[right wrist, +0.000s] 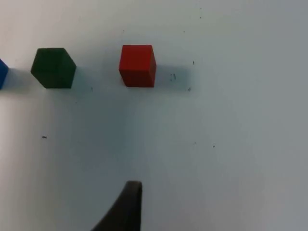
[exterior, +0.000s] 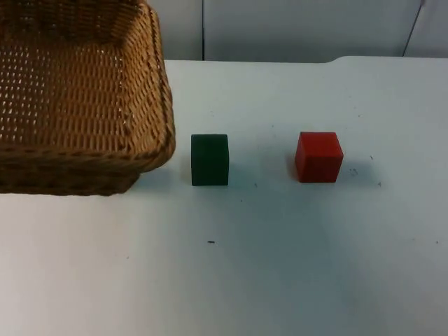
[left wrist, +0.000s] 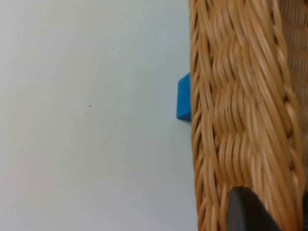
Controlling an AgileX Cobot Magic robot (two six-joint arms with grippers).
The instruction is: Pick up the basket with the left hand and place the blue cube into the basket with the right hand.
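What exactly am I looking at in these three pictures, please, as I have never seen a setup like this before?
This is a two-armed robot working at a white table. One picture comes from a fixed camera looking down on the table; the other two come from cameras on the arms' wrists, looking along each gripper.

In the top view a wicker basket hangs large near the camera, apparently lifted above the table. The left wrist view looks along the basket's woven wall, where a black fingertip of the left gripper stands against it, so the left arm seems to hold it.

On the table sit a green cube and a red cube. A blue cube peeks out beside the basket.

The right gripper hovers over the table, holding nothing.
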